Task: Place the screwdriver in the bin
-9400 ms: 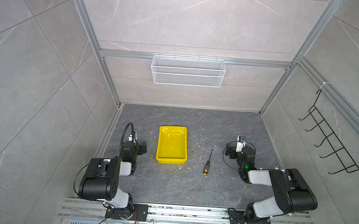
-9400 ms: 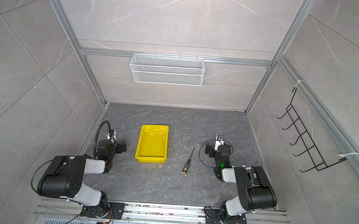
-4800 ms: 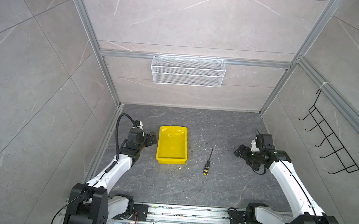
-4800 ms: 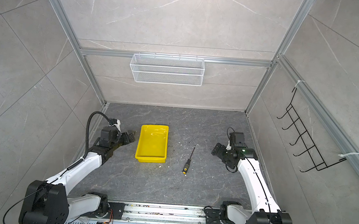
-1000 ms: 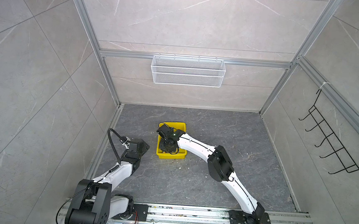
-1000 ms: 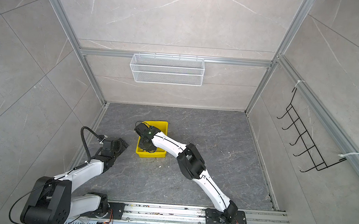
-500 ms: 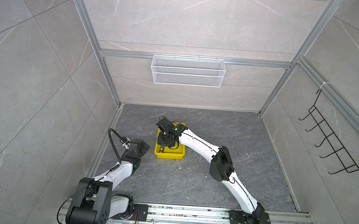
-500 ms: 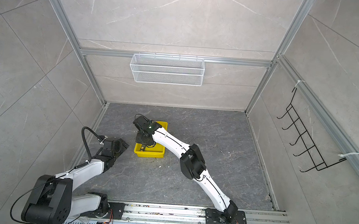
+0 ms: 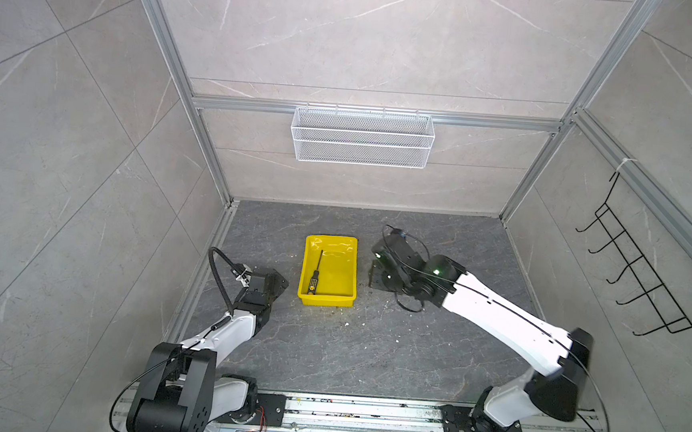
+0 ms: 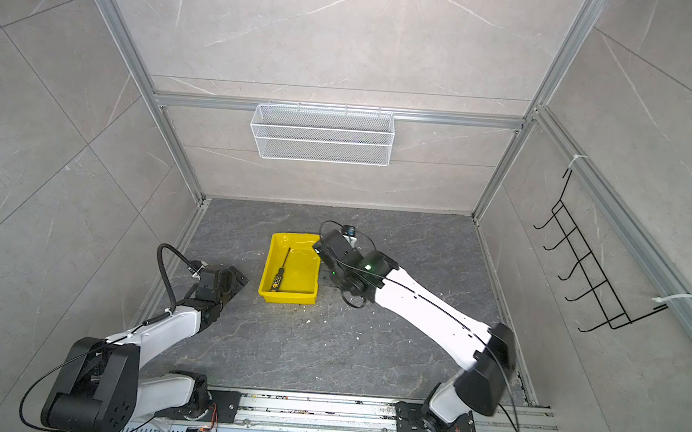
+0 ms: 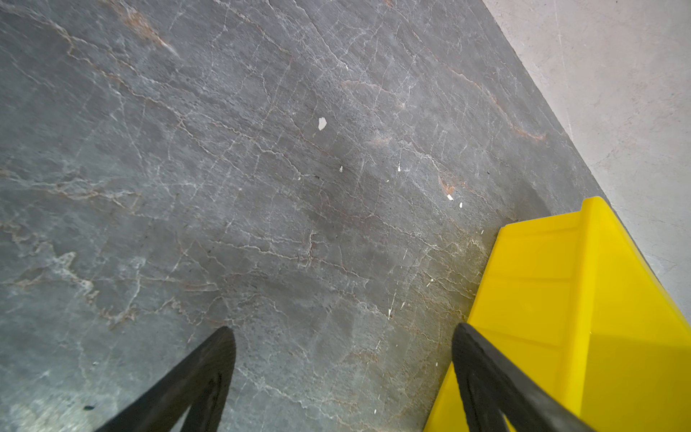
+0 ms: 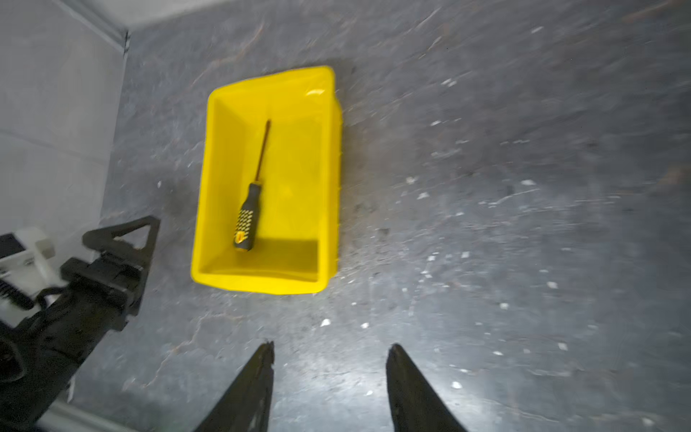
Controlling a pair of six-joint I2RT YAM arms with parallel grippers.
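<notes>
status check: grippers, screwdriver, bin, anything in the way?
Left gripper open, empty, beside the bin. Right gripper open, empty, on the bin's other side. Screwdriver lying flat inside the bin. Nothing in the way.

Wire basket (image 9: 362, 139) back wall; hook rack (image 9: 643, 263) side wall.

Evenly bright; right wrist view blurred; floor (image 12: 486, 262) glare, seemingly overhead light.

A robot lab cell: aluminium frame (image 9: 243, 105), tiled walls (image 9: 369, 39), two arms (image 9: 495, 315) mounted on a base rail (image 9: 364, 410).
</notes>
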